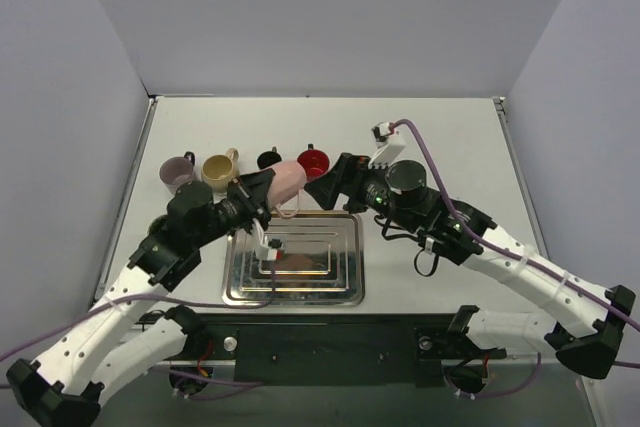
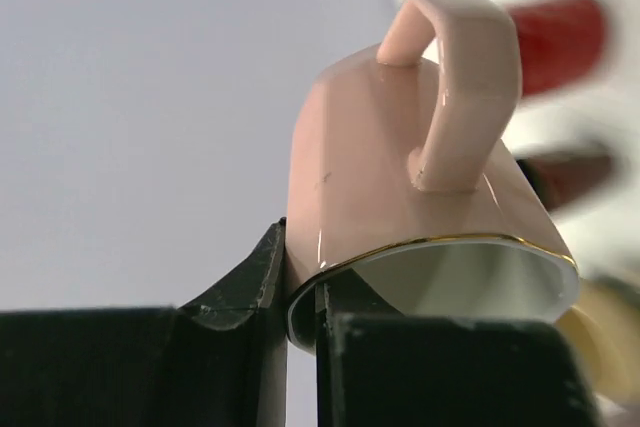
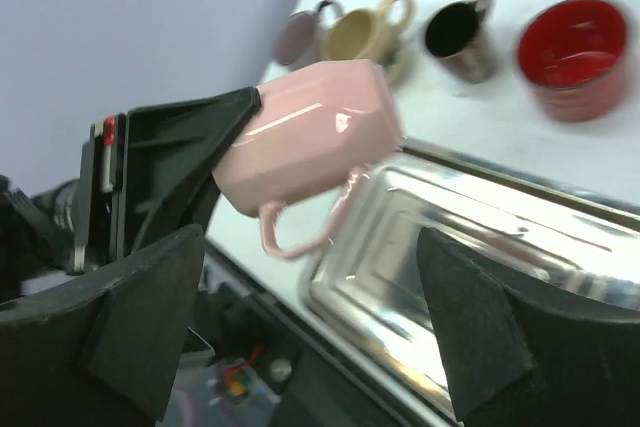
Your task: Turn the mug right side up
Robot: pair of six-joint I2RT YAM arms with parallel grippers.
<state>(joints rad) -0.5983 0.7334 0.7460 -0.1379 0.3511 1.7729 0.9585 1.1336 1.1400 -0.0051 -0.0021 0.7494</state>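
Left tool (image 2: 302, 319) clamps pink mug (image 2: 370, 167) rim; grip clearest from left wrist.

mug (image 1: 288, 182) over tray (image 1: 340, 292) far edge | cup row (image 1: 220, 169) behind tray, on table (image 1: 450, 137)

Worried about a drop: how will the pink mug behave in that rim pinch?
Probably slippery: the pink mug looks glossy, and the left gripper pinches only its rim. Likely rigid yet breakable if dropped onto the metal tray.

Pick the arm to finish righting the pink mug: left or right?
Left. The left claw is shut on the rim of the pink mug, holding it sideways in the air. The right claw is open, facing the mug, not touching.
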